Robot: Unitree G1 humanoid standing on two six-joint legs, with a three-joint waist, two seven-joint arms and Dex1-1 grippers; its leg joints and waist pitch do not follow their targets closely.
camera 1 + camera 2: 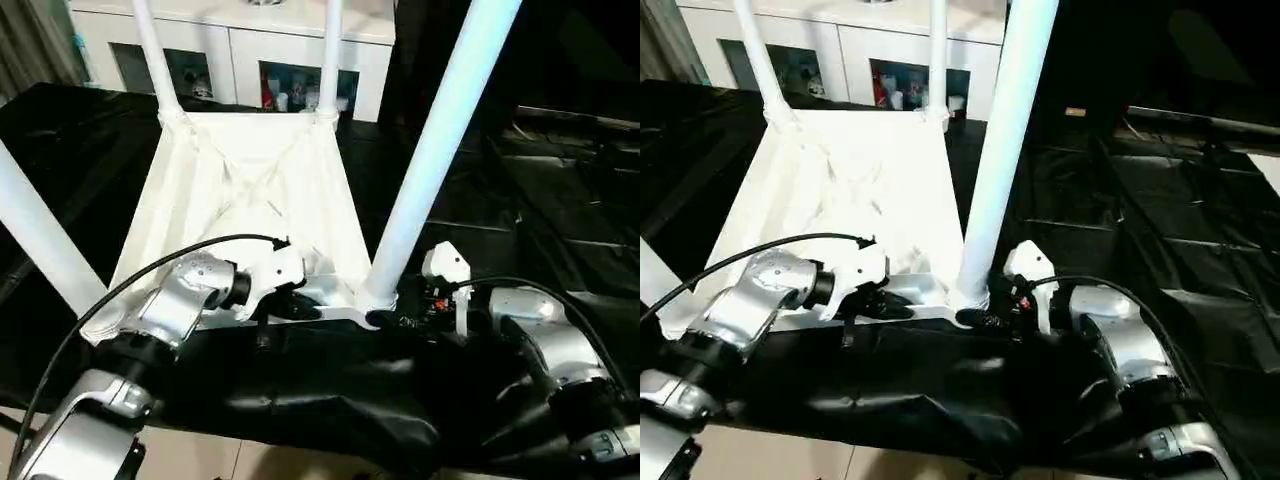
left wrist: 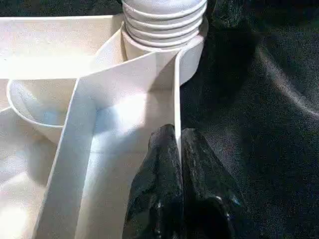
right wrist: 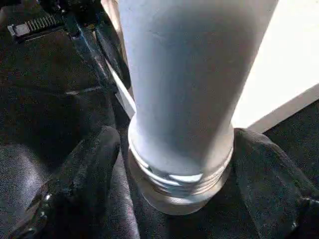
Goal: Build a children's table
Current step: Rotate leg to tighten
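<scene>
Black cloth covers the surface; the children's table lies on it upside down, legs up. Nearest us, our left gripper has its jaws pinched shut on the top's thin near rim, w/ the wall between the fingers. Our right gripper has jaws spread wide either side of the near-right leg at its threaded base. Beyond, a white cabinet.
</scene>
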